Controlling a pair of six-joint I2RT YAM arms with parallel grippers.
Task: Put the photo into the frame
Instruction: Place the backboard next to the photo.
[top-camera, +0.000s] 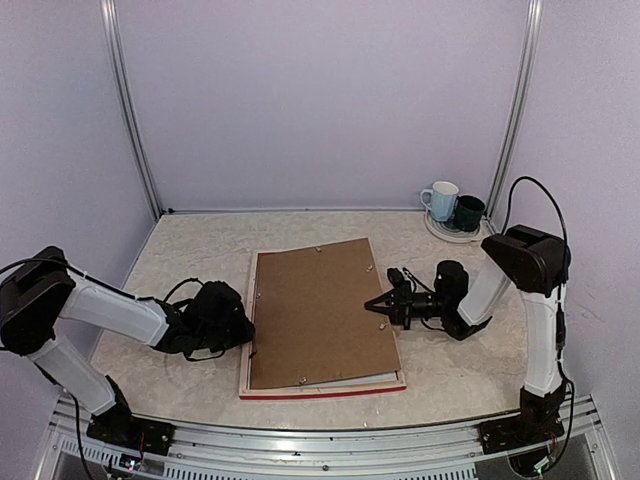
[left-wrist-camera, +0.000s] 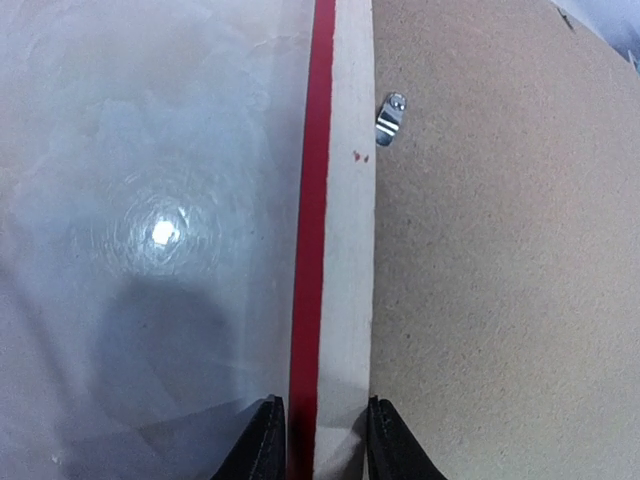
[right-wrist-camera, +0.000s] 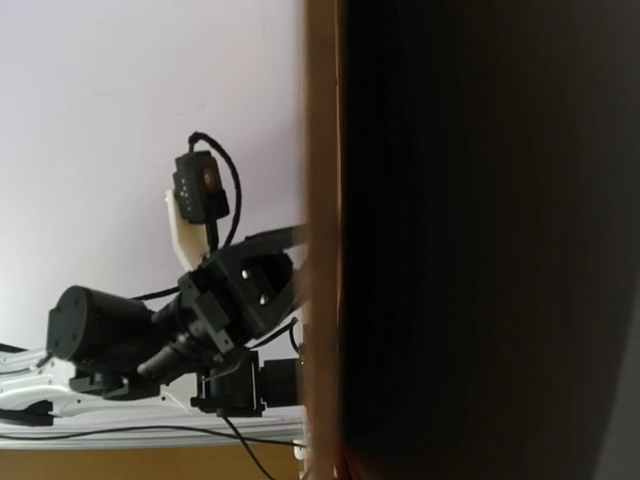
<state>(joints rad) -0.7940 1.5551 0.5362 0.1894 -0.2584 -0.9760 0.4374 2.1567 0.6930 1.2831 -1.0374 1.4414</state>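
- Top view: the frame (top-camera: 322, 390) lies flat on the table (top-camera: 450, 370), a large thin rectangle with a red strip showing along its near edge and pale wood along its side.
- A plain brown backing board (top-camera: 315, 310), matte and fibrous, lies over it, turned slightly askew.
- The left gripper (top-camera: 243, 328) is at the frame's left rail. The right gripper (top-camera: 373, 306) is closed, its tips at the board's right edge; whether they pinch the board I cannot tell.
- Well behind the right gripper's tips, a white mug (top-camera: 440, 198) and a dark mug (top-camera: 468, 211) stand together on a small plate (top-camera: 452, 235). What is inside them cannot be seen.
- Left wrist view: the two black fingers (left-wrist-camera: 265, 450) stand apart, one on each side of the frame's rail, which runs straight away from them as a red band beside pale raw wood. Whether they press it I cannot tell.
- Outside one finger is glossy, marbled tabletop with a bright light reflection. Outside the other is the board, with a small metal turn clip (left-wrist-camera: 389, 117) farther ahead.
- Right wrist view: a blurred brown board edge and a dark surface fill most of the picture, very close. Beyond them is the left arm (right-wrist-camera: 200, 330). The right gripper's own fingers cannot be made out here.
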